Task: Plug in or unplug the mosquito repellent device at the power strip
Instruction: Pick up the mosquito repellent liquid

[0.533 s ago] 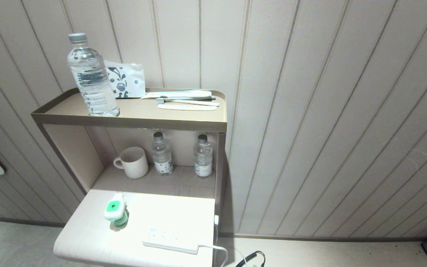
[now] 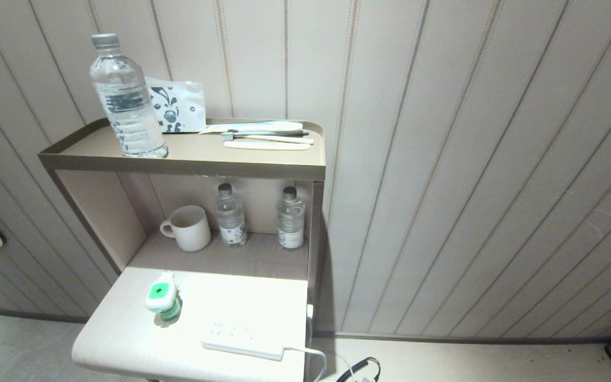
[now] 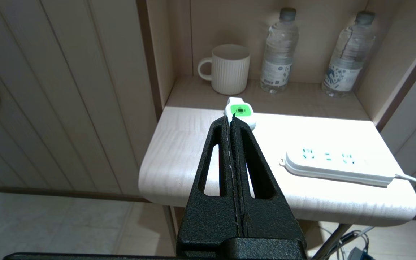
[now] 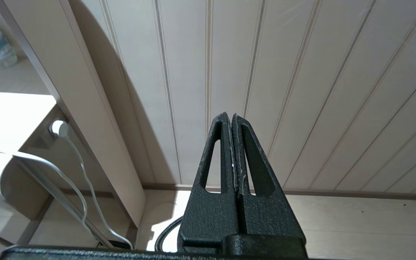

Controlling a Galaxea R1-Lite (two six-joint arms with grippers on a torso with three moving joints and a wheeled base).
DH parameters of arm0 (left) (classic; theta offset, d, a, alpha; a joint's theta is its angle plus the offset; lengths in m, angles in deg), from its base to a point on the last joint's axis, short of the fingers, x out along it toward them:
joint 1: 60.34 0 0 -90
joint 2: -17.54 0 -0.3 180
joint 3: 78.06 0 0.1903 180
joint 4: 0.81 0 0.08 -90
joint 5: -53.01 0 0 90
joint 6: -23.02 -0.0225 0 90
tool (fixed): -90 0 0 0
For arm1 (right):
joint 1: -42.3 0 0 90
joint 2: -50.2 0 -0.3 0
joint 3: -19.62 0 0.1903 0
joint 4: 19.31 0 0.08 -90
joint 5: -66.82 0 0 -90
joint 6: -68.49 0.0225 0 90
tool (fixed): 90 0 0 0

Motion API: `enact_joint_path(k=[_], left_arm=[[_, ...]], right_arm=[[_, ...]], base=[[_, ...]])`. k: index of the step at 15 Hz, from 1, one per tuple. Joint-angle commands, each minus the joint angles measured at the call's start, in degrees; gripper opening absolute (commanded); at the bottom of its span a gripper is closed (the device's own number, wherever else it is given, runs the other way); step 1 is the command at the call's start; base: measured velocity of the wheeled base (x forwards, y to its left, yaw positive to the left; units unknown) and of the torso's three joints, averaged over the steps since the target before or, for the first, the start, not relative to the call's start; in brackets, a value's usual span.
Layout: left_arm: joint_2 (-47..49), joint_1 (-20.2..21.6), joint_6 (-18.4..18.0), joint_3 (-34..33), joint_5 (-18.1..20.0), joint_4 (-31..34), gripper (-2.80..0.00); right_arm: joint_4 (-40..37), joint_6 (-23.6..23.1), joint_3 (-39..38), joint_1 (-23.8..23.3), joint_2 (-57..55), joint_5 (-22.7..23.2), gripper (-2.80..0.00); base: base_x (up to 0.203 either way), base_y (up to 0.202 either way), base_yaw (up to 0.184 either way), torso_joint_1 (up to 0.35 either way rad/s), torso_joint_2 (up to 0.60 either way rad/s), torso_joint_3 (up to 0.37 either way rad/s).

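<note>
Striped beige wall panels back a pale rounded wooden table (image 2: 125,345) where the small green-and-white mosquito repellent device (image 2: 160,298) stands unplugged, near but apart from the flat white power strip (image 2: 242,341) with its white cord. Both black hands, left hand (image 3: 231,118) and right hand (image 4: 229,117), hang off the table, fingers pressed together, holding nothing.

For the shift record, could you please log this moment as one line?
mosquito repellent device: unplugged, standing on table | power strip: sockets empty | left gripper: shut, empty | right gripper: shut, empty, facing wall
</note>
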Motion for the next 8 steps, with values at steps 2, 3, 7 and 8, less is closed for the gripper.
enact_joint_path(k=[2, 3, 7, 8], left_arm=[[0.08, 0.0, 0.0, 0.0, 0.0, 0.0, -2.8], [0.04, 0.0, -0.01, 0.0, 0.0, -0.04, -2.8], [0.08, 0.0, 0.04, 0.0, 0.0, -0.05, -2.8], [0.08, 0.0, 0.04, 0.0, 0.0, -0.05, -2.8]], right_arm=[[0.0, -0.04, 0.0, -0.07, 0.01, 0.0, -2.8], [0.0, -0.04, 0.0, -0.01, 0.01, 0.0, -2.8], [0.0, -0.04, 0.0, 0.02, 0.01, 0.0, -2.8], [0.0, -0.04, 0.0, 0.02, 0.01, 0.0, -2.8]], base=[[0.0, 0.0, 0.0, -0.166, 0.36, 0.186], [0.0, 0.0, 0.0, -0.176, 0.35, 0.201], [0.0, 0.0, 0.0, -0.211, 0.47, 0.243], [0.0, 0.0, 0.0, -0.25, 0.55, 0.295]])
